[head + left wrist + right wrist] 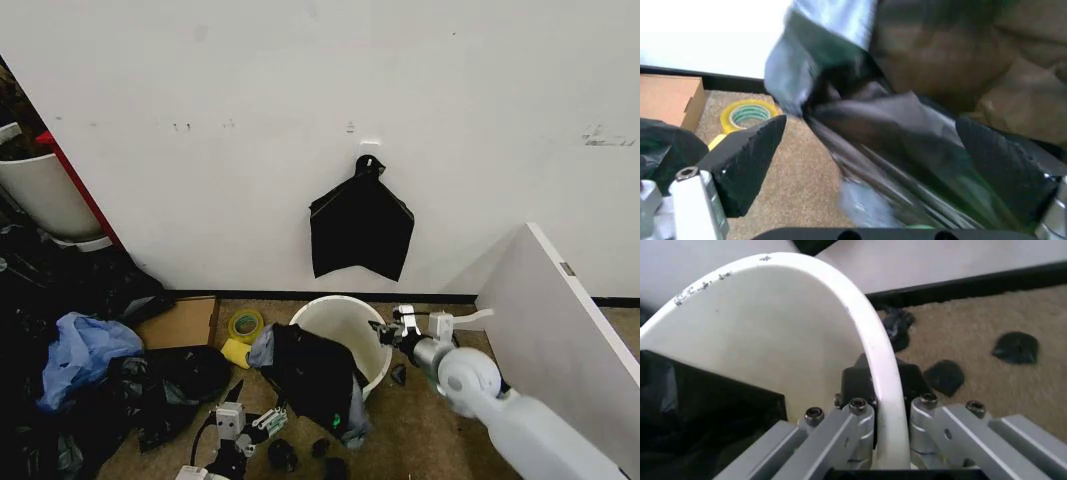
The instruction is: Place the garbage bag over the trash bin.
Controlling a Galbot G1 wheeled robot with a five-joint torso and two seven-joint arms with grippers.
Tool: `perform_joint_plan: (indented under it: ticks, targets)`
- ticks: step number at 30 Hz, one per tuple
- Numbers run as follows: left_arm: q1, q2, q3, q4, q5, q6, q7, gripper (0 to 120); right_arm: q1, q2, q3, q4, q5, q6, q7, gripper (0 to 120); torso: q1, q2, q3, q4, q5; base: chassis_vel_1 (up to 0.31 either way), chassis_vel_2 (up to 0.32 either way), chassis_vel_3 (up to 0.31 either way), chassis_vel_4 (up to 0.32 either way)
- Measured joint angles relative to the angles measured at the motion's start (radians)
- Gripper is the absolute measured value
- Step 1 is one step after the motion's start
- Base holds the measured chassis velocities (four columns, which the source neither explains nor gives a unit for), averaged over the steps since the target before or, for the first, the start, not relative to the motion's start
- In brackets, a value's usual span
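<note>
Right claw [875, 440] pinches trash bin [330, 318] rim, steadying. Left claw [873, 165] spread around garbage bag [315, 375], no grip. Risk: thin bag slides off rim; bin tips if tugged.

The garbage bag [312, 380] hides the trash bin's [345, 318] front rim and wall
</note>
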State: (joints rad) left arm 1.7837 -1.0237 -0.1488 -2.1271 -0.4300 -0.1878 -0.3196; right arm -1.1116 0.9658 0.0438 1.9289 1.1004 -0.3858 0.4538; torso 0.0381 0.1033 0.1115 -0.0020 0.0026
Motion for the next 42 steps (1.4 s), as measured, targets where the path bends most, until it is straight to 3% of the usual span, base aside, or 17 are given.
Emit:
perform_joint_plan:
  ticks: [7, 16, 27, 34, 37, 39, 42]
  targets:
    - [0.008, 0.011, -0.011, -0.010, -0.004, -0.004, 0.001, 100, -0.103, 0.094, -0.018, 0.071, -0.022, 0.102, 0.214, 2, 0.000, 0.000, 0.000, 0.0000, -0.0001, 0.000, 0.000, 0.000, 0.000]
    - [-0.003, 0.015, -0.019, -0.022, -0.019, -0.004, 0.001, 100, -0.125, 0.193, -0.024, 0.003, -0.074, 0.232, 0.289, 2, 0.000, 0.000, 0.000, 0.0000, 0.0000, 0.000, 0.000, 0.000, 0.000]
    - [0.003, 0.004, -0.019, -0.020, -0.019, -0.005, 0.001, 100, -0.131, 0.236, -0.025, -0.033, -0.080, 0.248, 0.362, 2, 0.000, 0.000, 0.000, 0.0001, 0.0001, 0.000, 0.000, 0.000, 0.000]
    - [0.003, 0.004, -0.018, -0.017, -0.020, -0.006, 0.001, 100, -0.158, 0.214, -0.026, -0.005, -0.117, 0.232, 0.337, 23, 0.000, 0.000, 0.000, 0.0001, 0.0004, 0.000, 0.000, 0.000, 0.000]
    - [-0.003, 0.006, -0.025, -0.017, -0.031, -0.006, 0.002, 100, -0.192, 0.187, -0.029, 0.036, -0.316, 0.251, 0.350, 36, 0.000, 0.000, 0.000, 0.0002, 0.0005, 0.000, 0.000, 0.000, 0.000]
    - [-0.008, 0.008, -0.030, -0.017, -0.039, -0.006, 0.002, 100, -0.207, 0.173, -0.025, 0.064, -0.338, 0.249, 0.350, 39, 0.000, 0.000, 0.000, 0.0000, -0.0001, 0.000, 0.000, 0.000, 0.000]
    - [-0.013, 0.016, -0.034, -0.019, -0.052, -0.004, 0.001, 100, -0.267, 0.124, -0.002, 0.167, -0.434, 0.242, 0.291, 54, 0.000, 0.000, 0.000, -0.0002, 0.0001, 0.000, 0.000, 0.000, 0.000]
